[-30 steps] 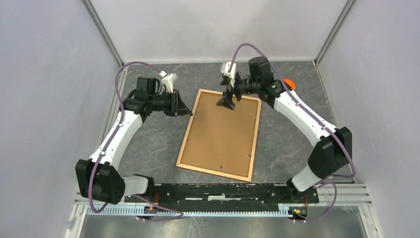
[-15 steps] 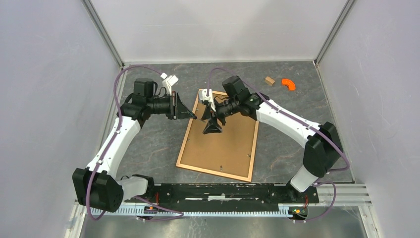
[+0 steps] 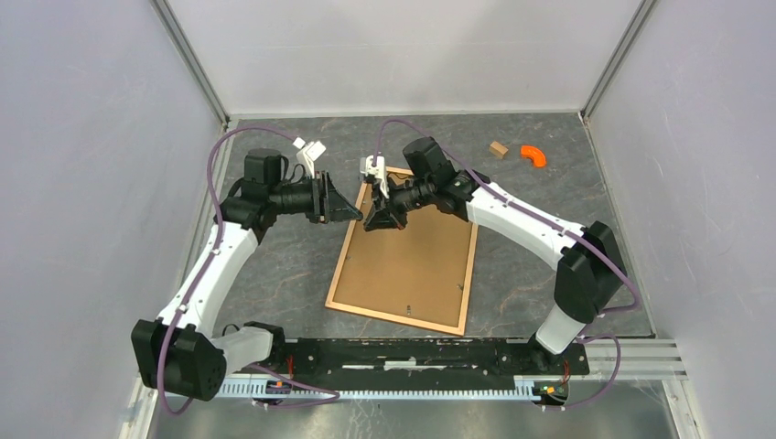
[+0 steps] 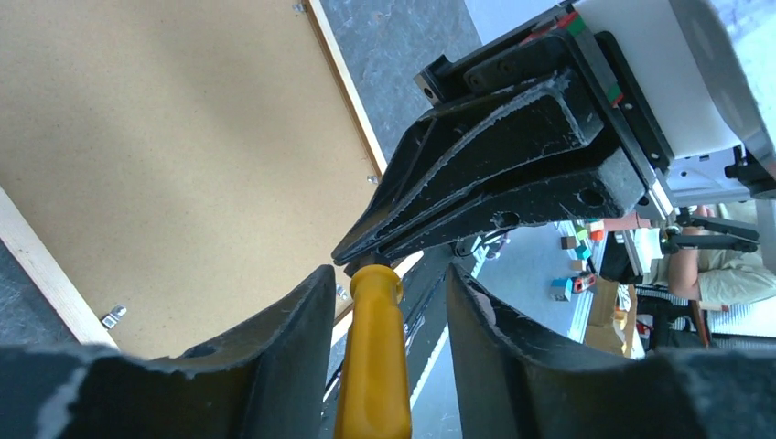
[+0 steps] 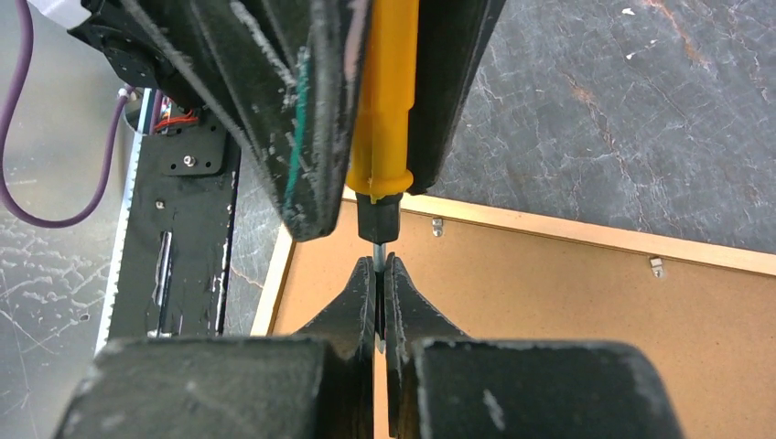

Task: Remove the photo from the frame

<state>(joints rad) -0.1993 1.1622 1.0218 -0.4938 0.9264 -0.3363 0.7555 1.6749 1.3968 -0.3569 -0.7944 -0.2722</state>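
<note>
The frame [image 3: 400, 316] lies face down on the table, its plain brown backing board [image 3: 412, 261] up, so the photo is hidden. Above the frame's far left corner my two grippers meet tip to tip. A yellow-handled screwdriver [image 4: 373, 357] runs between them. My left gripper [image 4: 389, 274] stands open around the handle, with a gap on one side. My right gripper [image 5: 380, 265] is shut on the screwdriver's [image 5: 384, 110] thin metal shaft just below the black collar. In the top view the left gripper [image 3: 352, 212] and right gripper [image 3: 373, 220] nearly touch.
Small metal tabs [image 5: 655, 266] sit along the backing board's edge inside the wooden border [image 5: 549, 229]. A little wooden block [image 3: 498, 149] and an orange curved piece [image 3: 533, 155] lie at the back right. The black base rail [image 3: 412, 352] runs along the near edge.
My right arm swung left from the frame's far edge to the left gripper and its jaws shut on the screwdriver shaft. The left jaws widened around the handle.
</note>
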